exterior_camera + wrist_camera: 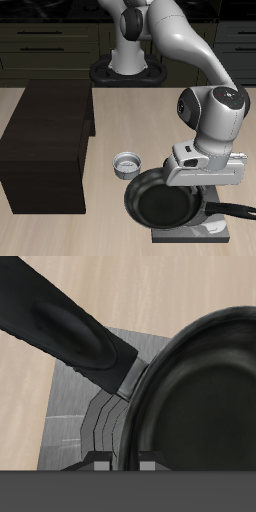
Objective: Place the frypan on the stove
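Observation:
The frypan (160,203) is a round black pan whose long handle (235,210) points away from the dark box. It hangs over the stove (190,236), a flat grey slab near the table's front edge, and hides most of it. My gripper (203,190) is at the pan's rim, close to where the handle starts. In the wrist view my fingertips (100,465) stand close together on either side of the frypan's (200,396) rim, so the gripper (124,464) is shut on it. The handle (60,326) and the stove's burner rings (95,426) show beside the pan.
A small silver-grey bowl (127,164) sits just behind the pan. A big dark brown box (45,150) stands beside it. The robot's base (128,68) is at the table's back.

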You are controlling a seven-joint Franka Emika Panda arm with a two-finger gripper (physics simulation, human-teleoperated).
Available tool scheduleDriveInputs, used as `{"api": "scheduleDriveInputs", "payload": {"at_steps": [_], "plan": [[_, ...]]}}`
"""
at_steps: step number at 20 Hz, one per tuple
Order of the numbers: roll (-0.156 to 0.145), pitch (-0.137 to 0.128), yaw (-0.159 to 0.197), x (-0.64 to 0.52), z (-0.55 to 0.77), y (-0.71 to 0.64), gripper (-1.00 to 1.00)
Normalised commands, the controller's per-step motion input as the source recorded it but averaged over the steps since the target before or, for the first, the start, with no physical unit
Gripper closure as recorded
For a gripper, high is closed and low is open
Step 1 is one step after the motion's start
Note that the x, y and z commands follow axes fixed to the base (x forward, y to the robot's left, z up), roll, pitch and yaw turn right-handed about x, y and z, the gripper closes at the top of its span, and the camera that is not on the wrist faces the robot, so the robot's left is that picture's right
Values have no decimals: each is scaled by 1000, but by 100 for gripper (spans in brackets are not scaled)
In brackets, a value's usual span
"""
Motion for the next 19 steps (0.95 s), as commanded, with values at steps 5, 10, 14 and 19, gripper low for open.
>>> {"api": "scheduleDriveInputs", "payload": {"at_steps": [5, 10, 14, 19], "plan": [[18, 35, 25, -89, -263, 253, 100], [33, -3, 43, -70, -9, 138, -100], [1, -9, 3, -25, 83, 14, -100], [7, -19, -1, -105, 126, 31, -100]]}}
